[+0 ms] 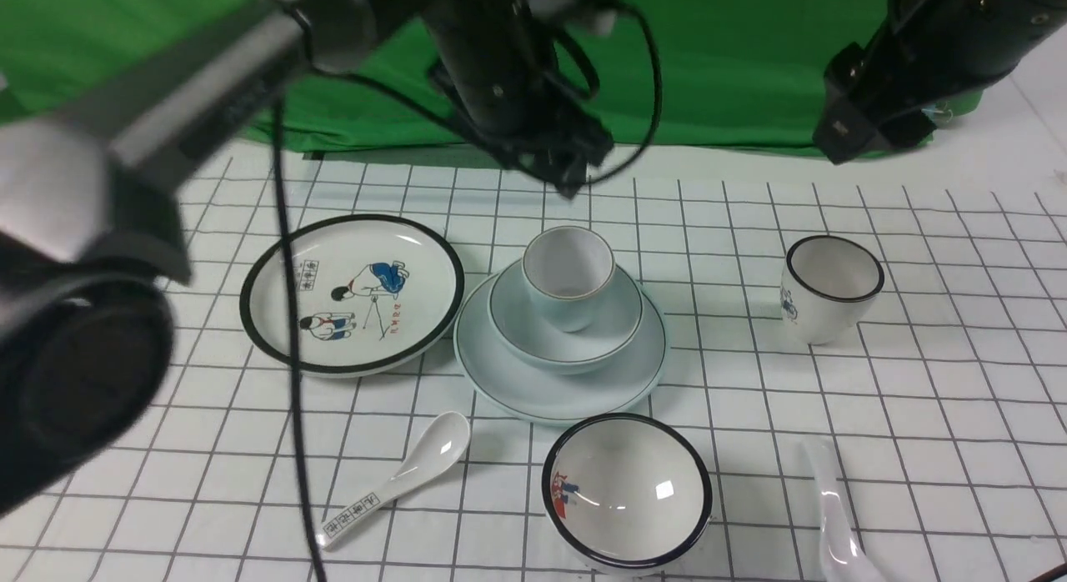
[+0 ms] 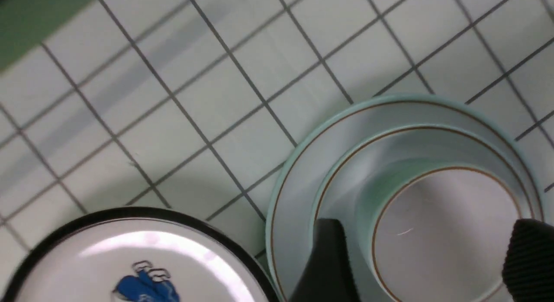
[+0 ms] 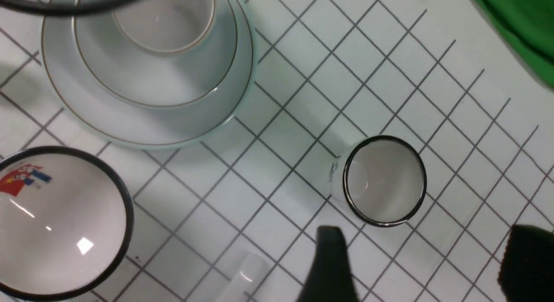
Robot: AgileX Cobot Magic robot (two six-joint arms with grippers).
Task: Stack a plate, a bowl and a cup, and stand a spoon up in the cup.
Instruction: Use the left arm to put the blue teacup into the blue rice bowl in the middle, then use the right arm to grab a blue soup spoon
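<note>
Wrist view alone: left gripper (image 2: 428,227) (open) above cup (image 2: 450,198).

We find cup (image 1: 568,275) in bowl (image 1: 602,338) on plate (image 1: 515,383); second plate (image 1: 417,286) at nine o'clock, second bowl (image 1: 627,494) at six, second cup (image 1: 829,297) at three.

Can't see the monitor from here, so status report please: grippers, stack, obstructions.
Left gripper open above cup, right gripper open, empty. Cup in bowl on plate; spoon flat on table, not yet in cup. Nothing lies on spoon or in cup.
</note>
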